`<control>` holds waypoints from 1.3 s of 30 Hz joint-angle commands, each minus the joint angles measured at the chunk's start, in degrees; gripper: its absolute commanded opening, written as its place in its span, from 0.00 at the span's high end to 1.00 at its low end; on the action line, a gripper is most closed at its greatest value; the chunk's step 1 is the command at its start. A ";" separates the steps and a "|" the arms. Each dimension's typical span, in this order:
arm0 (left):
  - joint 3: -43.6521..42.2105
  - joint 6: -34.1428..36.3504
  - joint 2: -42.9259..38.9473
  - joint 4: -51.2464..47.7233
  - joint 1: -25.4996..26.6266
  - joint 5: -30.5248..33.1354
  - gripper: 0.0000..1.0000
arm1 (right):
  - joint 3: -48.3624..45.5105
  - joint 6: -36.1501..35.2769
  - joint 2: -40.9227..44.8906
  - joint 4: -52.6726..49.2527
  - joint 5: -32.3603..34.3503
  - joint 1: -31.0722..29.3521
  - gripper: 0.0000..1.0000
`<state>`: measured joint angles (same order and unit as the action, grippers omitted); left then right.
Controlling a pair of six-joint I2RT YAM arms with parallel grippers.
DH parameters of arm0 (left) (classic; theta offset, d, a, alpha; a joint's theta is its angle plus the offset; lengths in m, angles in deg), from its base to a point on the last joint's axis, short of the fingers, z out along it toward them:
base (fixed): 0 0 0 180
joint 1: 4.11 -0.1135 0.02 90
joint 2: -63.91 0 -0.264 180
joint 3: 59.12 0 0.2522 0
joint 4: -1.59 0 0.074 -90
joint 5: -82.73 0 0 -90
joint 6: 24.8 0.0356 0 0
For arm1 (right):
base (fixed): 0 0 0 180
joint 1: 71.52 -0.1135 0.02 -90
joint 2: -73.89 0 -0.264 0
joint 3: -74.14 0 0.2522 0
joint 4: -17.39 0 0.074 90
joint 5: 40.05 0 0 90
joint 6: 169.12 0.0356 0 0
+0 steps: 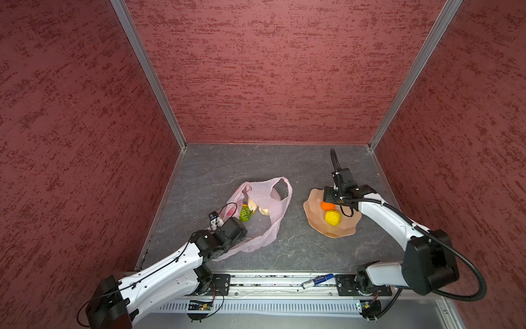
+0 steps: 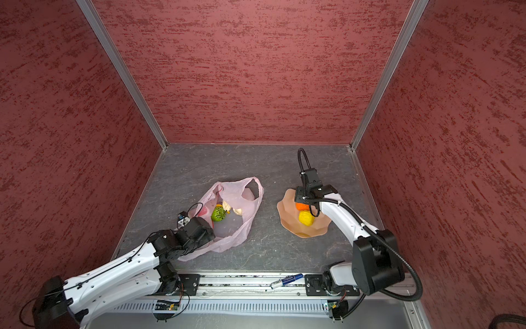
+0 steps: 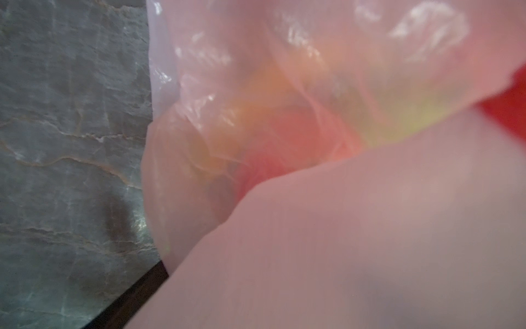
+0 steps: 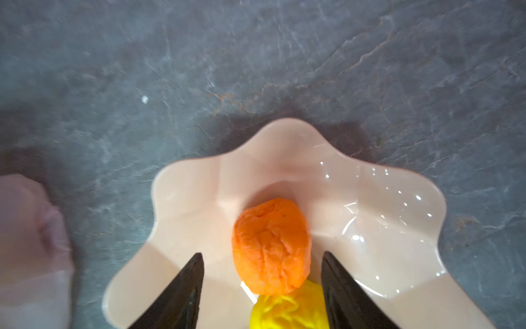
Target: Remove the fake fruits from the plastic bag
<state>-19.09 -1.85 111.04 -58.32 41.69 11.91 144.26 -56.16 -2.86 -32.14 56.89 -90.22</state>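
We see the right claw (image 4: pixel 262 254) low over the peach bowl (image 4: pixel 284 148), its two black fingers (image 4: pixel 182 290) spread apart and gripping nothing. The orange fruit (image 4: pixel 270 245) lies in the bowl between those fingers, with a gap showing on either side of it. It touches the yellow lemon (image 4: pixel 287 313), which sits nearer to us, toward this claw's wrist.

The left claw (image 1: pixel 240 228) is at the near edge of the plastic bag (image 1: pixel 267 196), mostly hidden under its own wrist and the pink film. Its wrist view shows only one dark finger (image 3: pixel 133 299) against the grey surface (image 3: pixel 57 142), with film draped over everything else. Its jaws stand wide, and we cannot tell whether any film is caught between them.

The other fake fruits lie inside the bag's open mouth, just beyond the left claw. The green ball (image 1: pixel 244 213) is nearest its tip, and two cream pieces (image 1: pixel 252 203) are a little further out. The red ball (image 1: pixel 232 210) sits beside the claw and shows only through the film. The bag lies slack on the surface, well apart from the right claw and clear of the bowl.
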 commanded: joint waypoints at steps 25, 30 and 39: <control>-2.29 -0.05 -3.04 3.32 -0.16 -0.63 0.01 | 27.27 17.30 -22.01 6.41 -1.45 -42.47 0.48; -2.78 -0.48 -3.43 3.62 -0.16 -0.80 0.02 | 30.58 16.63 -27.28 5.64 -2.36 -42.44 0.48; -3.79 -0.61 -4.37 3.74 -0.02 -1.34 0.02 | 40.39 16.28 -37.83 3.58 -3.95 -41.64 0.48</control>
<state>-21.96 -1.98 107.61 -54.91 41.56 10.78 181.79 -40.09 -38.90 -27.95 54.09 -132.16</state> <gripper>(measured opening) 0.985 0.523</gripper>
